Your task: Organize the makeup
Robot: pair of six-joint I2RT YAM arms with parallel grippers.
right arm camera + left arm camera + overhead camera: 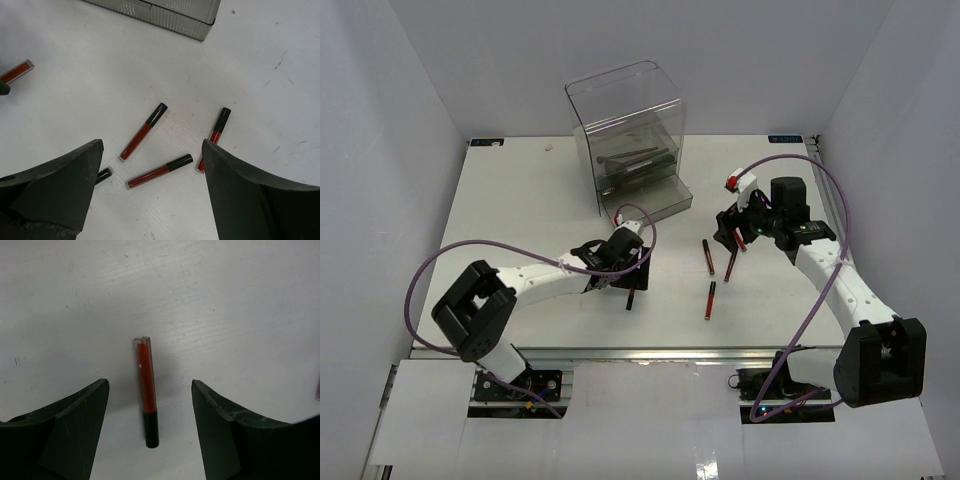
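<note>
Several slim red-and-black tubes lie on the white table. One tube (146, 390) lies lengthwise between my left gripper's (150, 385) open fingers, untouched; in the top view it (630, 298) pokes out just below that gripper (618, 272). My right gripper (152, 147) is open and empty, hovering over three tubes (142, 132), (159, 171), (215, 135); its left finger (55, 185) hides all but another tube's black cap (103, 175). In the top view these tubes (707, 256), (731, 265), (710, 300) lie just left of and below the right gripper (738, 232).
The tall clear acrylic drawer box (630, 130) stands at the back centre with dark slim items inside; its front corner shows in the right wrist view (170, 15). White walls close in the table on three sides.
</note>
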